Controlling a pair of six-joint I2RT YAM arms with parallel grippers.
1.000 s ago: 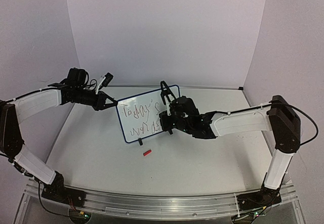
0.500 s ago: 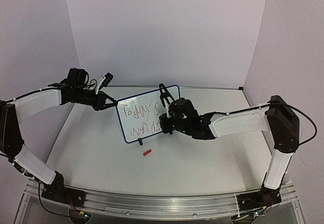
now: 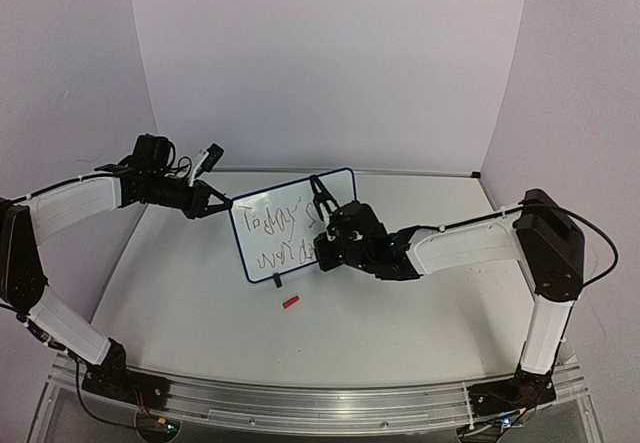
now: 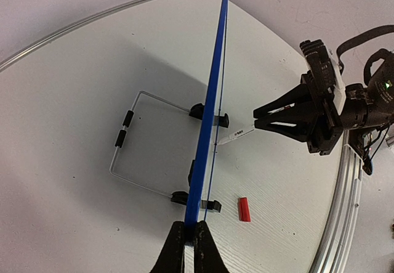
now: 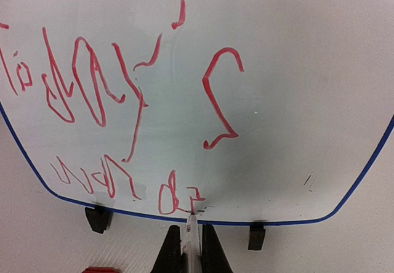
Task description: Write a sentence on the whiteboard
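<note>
The whiteboard (image 3: pixel 291 203) stands upright on its small black feet (image 5: pixel 98 218) at the middle of the table. My left gripper (image 3: pixel 228 204) is shut on its left edge; in the left wrist view the jaws (image 4: pixel 189 231) pinch the blue frame (image 4: pixel 209 106) edge-on. My right gripper (image 3: pixel 322 253) is shut on a white marker (image 5: pixel 192 228) whose tip touches the board's lower row. The sentence (image 5: pixel 92 82) is in red ink, with "Today's" above and a few scrawled letters below, just above the bottom frame.
A red marker cap (image 3: pixel 291 302) lies on the table in front of the board. A wire stand (image 4: pixel 132 162) props the board from behind. Purple walls close in the back and sides. A metal rail (image 3: pixel 300 403) runs along the near edge.
My right gripper has shifted a little to the left in the top view, marker still against the lower row. The left arm and the board have not moved.
</note>
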